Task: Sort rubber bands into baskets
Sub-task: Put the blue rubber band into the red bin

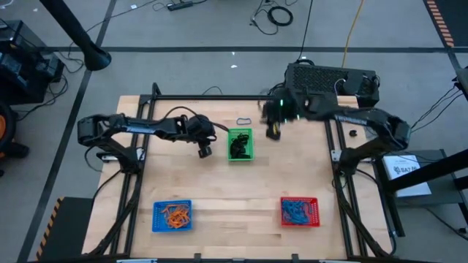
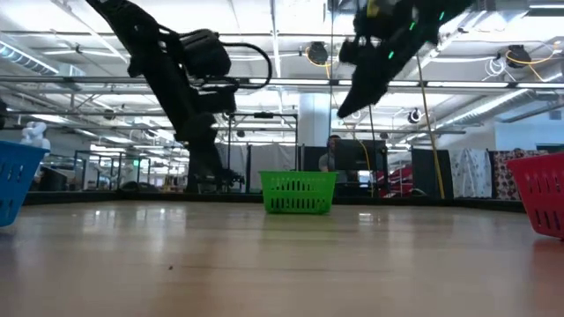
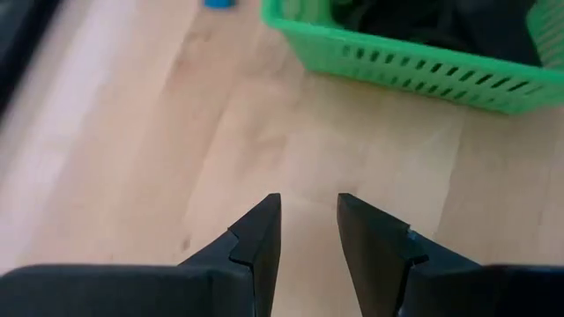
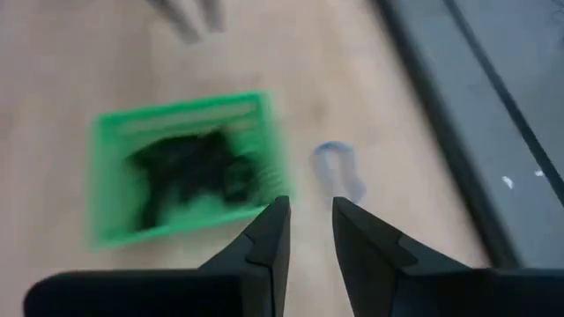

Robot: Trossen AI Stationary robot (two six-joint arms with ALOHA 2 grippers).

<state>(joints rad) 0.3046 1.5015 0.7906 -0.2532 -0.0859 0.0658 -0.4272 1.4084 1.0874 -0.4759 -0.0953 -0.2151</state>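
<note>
The green basket (image 1: 240,145) sits near the back middle of the wooden table (image 1: 234,190), filled with black rubber bands (image 1: 238,148). The left gripper (image 1: 204,150) hangs just beside the basket's left side, its fingers (image 3: 261,239) parted with nothing between them. The right gripper (image 1: 273,131) hovers off the basket's right rear corner, fingers slightly apart and empty. A pale loose rubber band (image 1: 244,121) lies on the table just behind the basket. At the front, the blue basket (image 1: 172,216) holds orange bands (image 1: 175,214) and the red basket (image 1: 300,211) holds blue bands (image 1: 295,210).
</note>
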